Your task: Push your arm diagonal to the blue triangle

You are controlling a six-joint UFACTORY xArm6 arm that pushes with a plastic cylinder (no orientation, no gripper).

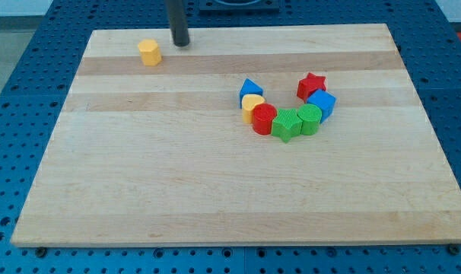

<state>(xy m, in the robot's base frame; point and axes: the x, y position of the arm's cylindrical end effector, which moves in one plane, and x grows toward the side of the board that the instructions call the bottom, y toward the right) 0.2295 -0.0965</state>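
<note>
Blue triangle (250,89) is a small wedge touching the yellow heart (252,106), leftmost in the arc. My tip (182,43), a bare rod end effector with no jaws, sits well apart, up-left.

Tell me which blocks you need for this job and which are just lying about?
Needed:
my tip
blue triangle

Just lying about:
yellow hexagon
yellow heart
red cylinder
green star
green cylinder
blue cube
red star
</note>
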